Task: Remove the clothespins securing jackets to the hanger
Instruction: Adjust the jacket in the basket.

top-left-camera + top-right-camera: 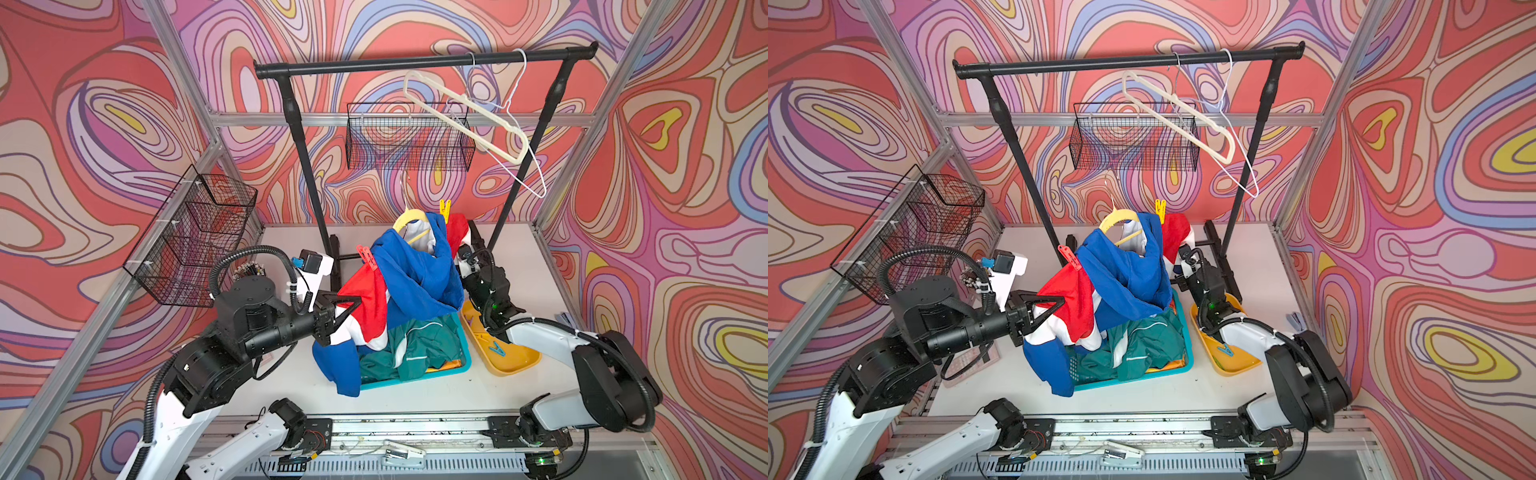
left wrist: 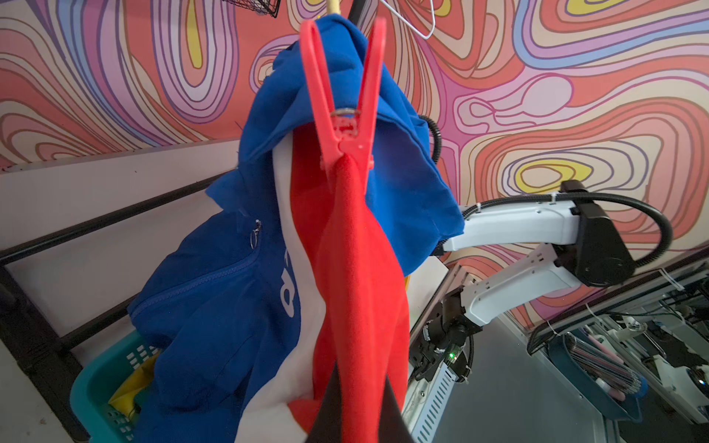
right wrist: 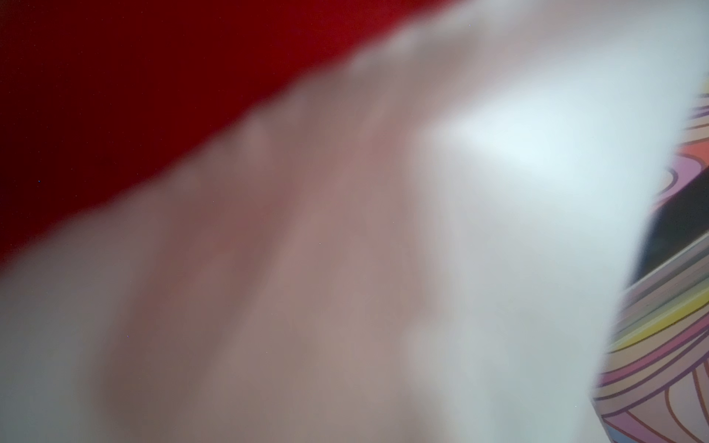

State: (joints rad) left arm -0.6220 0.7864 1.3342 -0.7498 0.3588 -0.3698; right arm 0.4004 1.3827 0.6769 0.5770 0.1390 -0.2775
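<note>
Two clothespins are clipped to the blue jacket (image 1: 419, 270) with red and white bands. It hangs bunched on a yellow hanger (image 1: 409, 219) above the middle of the counter (image 1: 415, 401). The red clothespin (image 2: 341, 115) bites a fold of red fabric on the side toward the left arm. The yellow clothespin (image 1: 444, 209) stands at the jacket's top, toward the counter's far edge.

A blue clothespin (image 1: 496, 348) lies in the yellow tray (image 1: 519, 365) toward the counter's right edge, just beside the teal basket (image 1: 415, 377), which holds a teal jacket (image 1: 415, 345).

The left gripper (image 1: 353, 306) is clamped on the red and white fabric below the red clothespin. The right gripper (image 1: 1185, 261) is closed against the jacket's far right side. Blurred cloth fills its wrist view, so what it pinches cannot be told.
</note>
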